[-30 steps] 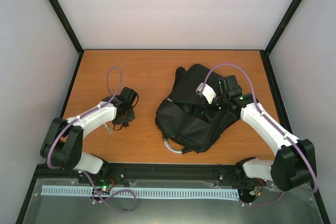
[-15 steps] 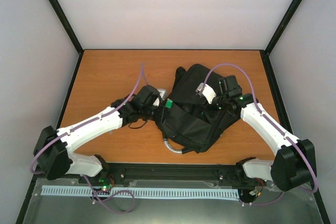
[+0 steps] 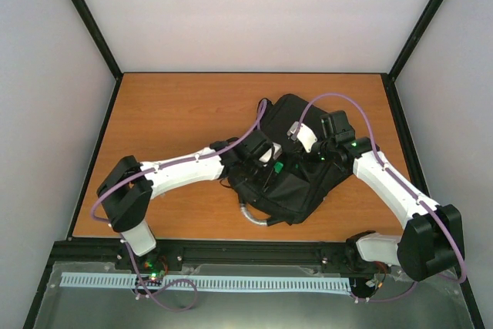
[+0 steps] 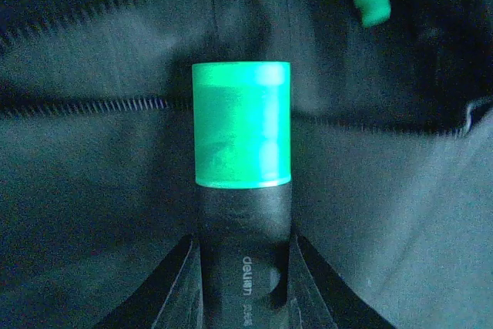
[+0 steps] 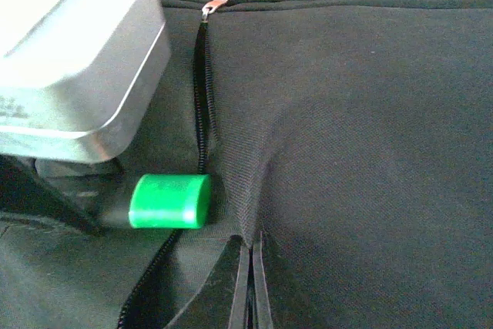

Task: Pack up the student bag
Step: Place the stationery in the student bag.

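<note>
The black backpack (image 3: 296, 186) lies on the wooden table (image 3: 169, 113), right of centre in the overhead view, with its grey loop handle (image 3: 254, 218) at the edge nearest the bottom of the frame. The left arm reaches from the lower left of that view across the table to the left part of the backpack. In the left wrist view, the left gripper (image 4: 243, 289) is clenched on a black marker (image 4: 245, 225). Its 2 fingers (image 4: 183, 287) press against the barrel at the bottom of the frame, and the marker's green cap (image 4: 242, 125) points up into the middle of the picture. The cap crosses a line of zip teeth (image 4: 77, 105) on the dark fabric, but whether its tip is inside an opening cannot be told. A small blurred green shape (image 4: 375, 3) sits in the upper right of that view, too unclear to name. The right arm comes in from the lower right of the overhead view, and the right gripper (image 5: 250, 290) rests on the upper middle of the backpack. At the bottom centre of the right wrist view its 2 tips are closed tight on a raised fold of the backpack's fabric. The green cap lies just to the left of that fold, touching the zip.
</note>
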